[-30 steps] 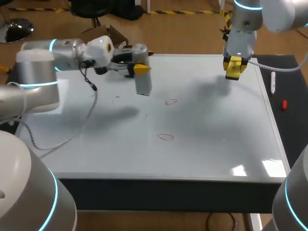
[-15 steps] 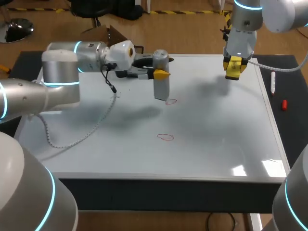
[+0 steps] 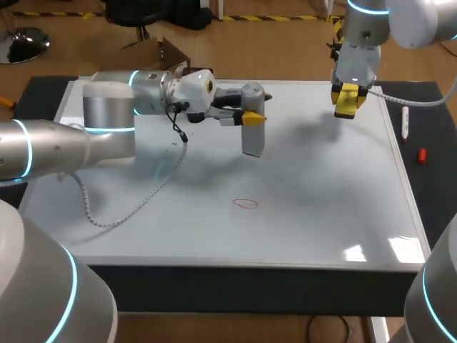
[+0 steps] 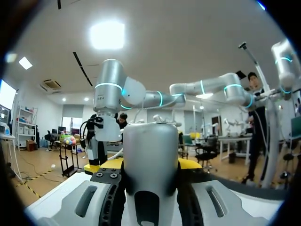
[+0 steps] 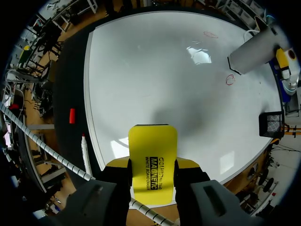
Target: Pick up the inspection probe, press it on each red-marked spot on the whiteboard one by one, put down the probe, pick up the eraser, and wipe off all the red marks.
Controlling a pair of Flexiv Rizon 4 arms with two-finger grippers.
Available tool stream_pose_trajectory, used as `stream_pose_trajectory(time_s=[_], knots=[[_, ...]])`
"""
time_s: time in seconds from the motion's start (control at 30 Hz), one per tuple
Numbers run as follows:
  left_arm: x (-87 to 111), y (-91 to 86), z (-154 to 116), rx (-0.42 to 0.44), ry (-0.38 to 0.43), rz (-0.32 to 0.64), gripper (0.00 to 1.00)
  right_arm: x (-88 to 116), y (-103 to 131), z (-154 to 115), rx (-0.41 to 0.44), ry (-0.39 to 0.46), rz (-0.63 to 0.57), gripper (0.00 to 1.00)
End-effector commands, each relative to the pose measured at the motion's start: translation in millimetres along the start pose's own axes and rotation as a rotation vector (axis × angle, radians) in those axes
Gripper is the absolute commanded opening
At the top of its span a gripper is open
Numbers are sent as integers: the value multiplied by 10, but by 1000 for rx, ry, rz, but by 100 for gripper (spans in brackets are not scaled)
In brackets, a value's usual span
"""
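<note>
Because the inspection probe [image 3: 252, 132] hangs upright over the whiteboard's [image 3: 321, 214] far middle with its lower end right at the far red mark [image 5: 230, 79], you risk landing just off the spot. In the head view the probe hides that mark, so judge alignment from the right wrist view, where the tip sits just beside the ring. Whether the tip touches the whiteboard, you cannot tell from these views. Press hard or at a tilt and the probe may skid across the whiteboard and smear the ink, or twist in the grip. The near red mark [image 3: 246, 204] lies toward the whiteboard's front middle, well apart from the probe.

Your left gripper [image 3: 251, 116] is clamped on the probe's upper part, and the left arm [image 3: 107, 121] stretches level over the whiteboard from its far left corner. Your right gripper [image 3: 346, 100] is closed on the yellow eraser [image 5: 153, 162] above the whiteboard's far right corner, fingers pointing down — a drift inward could cross the left arm's path.
</note>
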State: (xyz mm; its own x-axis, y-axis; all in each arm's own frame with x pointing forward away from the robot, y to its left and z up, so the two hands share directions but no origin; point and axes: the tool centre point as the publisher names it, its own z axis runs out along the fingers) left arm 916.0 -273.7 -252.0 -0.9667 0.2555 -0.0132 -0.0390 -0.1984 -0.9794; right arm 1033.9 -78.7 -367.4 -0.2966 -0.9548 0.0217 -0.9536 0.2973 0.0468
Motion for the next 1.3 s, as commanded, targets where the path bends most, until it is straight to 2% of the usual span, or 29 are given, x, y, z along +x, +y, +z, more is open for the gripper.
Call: stream_pose_trajectory(time_s=[0.03, 0.57, 1.3], knots=[[-27, 53, 15, 3, 1, 5, 0, 1, -13, -7, 0, 4, -2, 0], [-65, 197, 33, -10, 14, 21, 0, 1, -13, -7, 0, 4, -2, 0], [-86, 350, -39, -8, 27, -26, 0, 1, -13, -7, 0, 4, -2, 0]])
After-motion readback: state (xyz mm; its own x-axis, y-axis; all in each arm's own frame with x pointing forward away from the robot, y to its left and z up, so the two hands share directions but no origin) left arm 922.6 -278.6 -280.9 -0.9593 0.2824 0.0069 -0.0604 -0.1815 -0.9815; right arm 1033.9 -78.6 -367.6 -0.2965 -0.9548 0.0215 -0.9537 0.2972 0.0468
